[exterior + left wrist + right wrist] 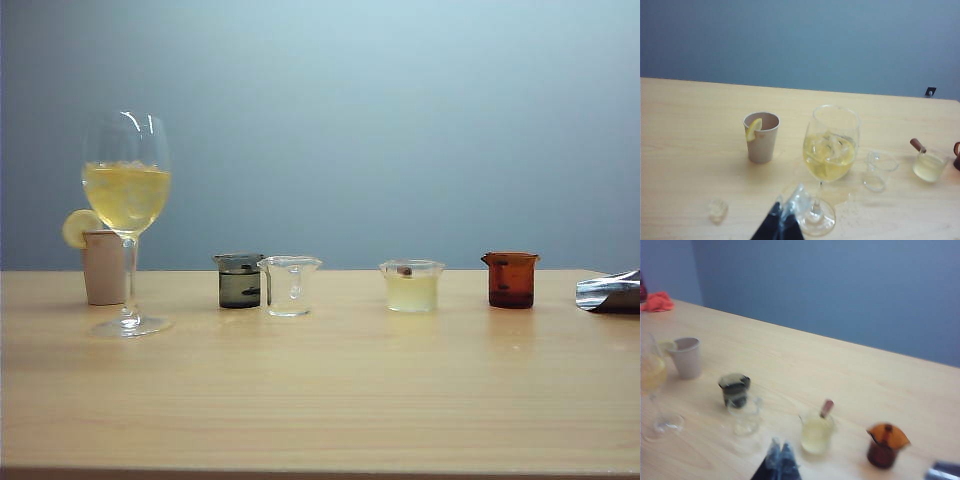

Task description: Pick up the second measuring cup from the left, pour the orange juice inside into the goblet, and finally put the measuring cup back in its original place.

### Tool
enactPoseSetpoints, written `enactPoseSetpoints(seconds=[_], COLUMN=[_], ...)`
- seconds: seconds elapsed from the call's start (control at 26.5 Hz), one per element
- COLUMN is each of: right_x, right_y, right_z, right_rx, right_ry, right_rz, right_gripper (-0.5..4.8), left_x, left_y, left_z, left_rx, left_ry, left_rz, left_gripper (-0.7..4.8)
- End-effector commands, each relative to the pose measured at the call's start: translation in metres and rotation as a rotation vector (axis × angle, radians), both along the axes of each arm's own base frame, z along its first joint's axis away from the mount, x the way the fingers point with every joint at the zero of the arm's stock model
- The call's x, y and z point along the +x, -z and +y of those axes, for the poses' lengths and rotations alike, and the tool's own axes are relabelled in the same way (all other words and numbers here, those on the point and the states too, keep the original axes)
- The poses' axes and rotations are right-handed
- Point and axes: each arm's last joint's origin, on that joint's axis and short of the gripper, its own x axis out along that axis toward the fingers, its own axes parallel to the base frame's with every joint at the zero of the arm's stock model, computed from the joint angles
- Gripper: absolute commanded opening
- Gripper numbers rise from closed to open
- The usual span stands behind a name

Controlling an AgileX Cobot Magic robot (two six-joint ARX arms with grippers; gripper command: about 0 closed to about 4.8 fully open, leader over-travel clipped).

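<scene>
- Four small cups stood in a row on the wooden table (330, 400): a smoky grey beaker (239, 280), the empty clear measuring cup (289, 286) touching its right side, a cup of pale liquid (411, 286), and an amber cup (511, 279).
- At the exterior view's left, the goblet (126, 215) held orange juice (126, 195) and ice, in front of a paper cup (103, 267) with a lemon slice (79, 227).
- The left gripper (781, 220) hung above the goblet's foot; its fingers were closed.
- The right gripper (780, 457) was closed and empty, held above the cups.

Soft even light; blurred right-wrist view
</scene>
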Motion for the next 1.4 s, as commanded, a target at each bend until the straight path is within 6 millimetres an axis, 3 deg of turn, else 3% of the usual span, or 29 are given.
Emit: enactPoseSetpoints(seconds=[0.04, 0.45, 1.06, 1.4], right_x=[-0.005, -0.006, -0.006, -0.006], right_y=[0.005, 0.008, 0.008, 0.009], right_z=[-0.005, -0.006, -0.006, -0.006], right_rx=[0.016, -0.001, -0.001, -0.007], right_ry=[0.027, 0.065, 0.065, 0.062], right_rz=[-0.019, 0.001, 0.001, 0.009], right_gripper=[-0.02, -0.01, -0.01, -0.01], left_x=[0.006, 0.035, 0.036, 0.046], left_y=[0.004, 0.052, 0.067, 0.092], left_z=[-0.001, -0.005, -0.004, -0.006], left_rx=[0.004, -0.003, 0.015, 0.023], left_ry=[-0.001, 0.01, -0.001, 0.001], left_rz=[-0.036, -0.066, -0.109, -0.135], left_gripper=[-0.05, -0.05, -0.05, -0.05])
